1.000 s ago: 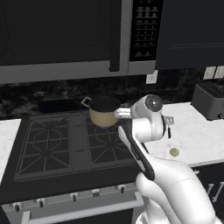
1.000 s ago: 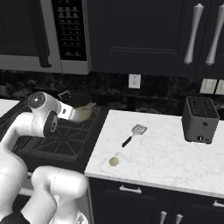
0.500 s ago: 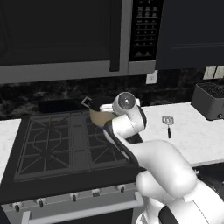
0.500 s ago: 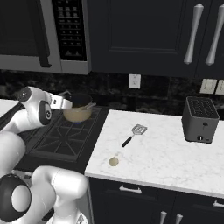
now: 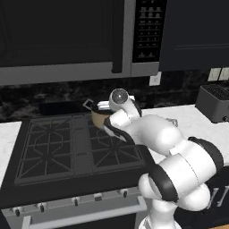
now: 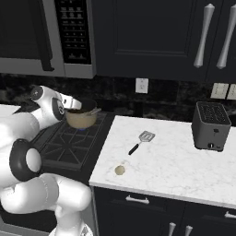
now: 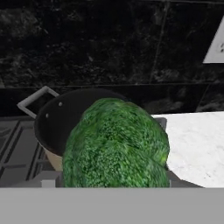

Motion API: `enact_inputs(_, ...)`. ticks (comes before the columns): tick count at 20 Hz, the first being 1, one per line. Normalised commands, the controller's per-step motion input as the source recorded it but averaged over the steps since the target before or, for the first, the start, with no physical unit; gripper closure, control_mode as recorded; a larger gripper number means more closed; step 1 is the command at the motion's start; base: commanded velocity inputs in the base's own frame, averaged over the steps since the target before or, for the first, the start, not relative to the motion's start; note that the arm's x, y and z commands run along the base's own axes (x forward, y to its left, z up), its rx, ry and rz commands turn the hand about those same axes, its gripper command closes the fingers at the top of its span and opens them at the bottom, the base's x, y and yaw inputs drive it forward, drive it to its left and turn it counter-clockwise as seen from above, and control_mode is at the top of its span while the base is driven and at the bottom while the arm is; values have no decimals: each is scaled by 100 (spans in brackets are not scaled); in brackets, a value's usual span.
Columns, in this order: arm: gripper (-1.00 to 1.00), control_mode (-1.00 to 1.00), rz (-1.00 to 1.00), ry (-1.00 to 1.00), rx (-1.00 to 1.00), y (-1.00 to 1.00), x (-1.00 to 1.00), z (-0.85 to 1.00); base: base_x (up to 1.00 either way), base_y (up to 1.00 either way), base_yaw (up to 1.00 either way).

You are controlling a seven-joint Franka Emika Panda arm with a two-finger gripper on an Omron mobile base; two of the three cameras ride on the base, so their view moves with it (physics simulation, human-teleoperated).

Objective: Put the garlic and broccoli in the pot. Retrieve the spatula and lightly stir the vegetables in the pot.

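A big green broccoli (image 7: 116, 146) sits right in front of the hand camera, and my gripper (image 6: 78, 105) is shut on it; its fingertips are hidden behind the floret. Just beyond and below is the tan pot (image 7: 57, 127) with its dark inside and a grey loop handle. The pot (image 6: 81, 119) stands on the stove's back right burner, and my hand hangs over its rim. On the white counter lies the small pale garlic (image 6: 120, 170), near the front edge. The spatula (image 6: 141, 142) lies a little further back.
The black gas stove (image 5: 71, 147) stretches left of the pot under a microwave (image 5: 67, 40). A dark toaster (image 6: 210, 125) stands at the right end of the marble counter (image 6: 175, 161). A black backsplash wall rises close behind the pot.
My arm has swung left from the counter side toward the stove, carrying the broccoli with it until the hand hangs over the pot. Garlic and spatula have not moved.
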Motion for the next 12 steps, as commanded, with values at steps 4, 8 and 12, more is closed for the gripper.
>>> enact_inputs(4, 100, -100, -2, 6, 0, 10, 64, -30, 0, 0, 0)
enact_inputs(8, 100, -100, -3, 2, 0, 14, 54, -23, 0, 0, 0)
enact_inputs(12, 100, -100, -3, 2, 0, 7, 49, -31, 0, 0, 0)
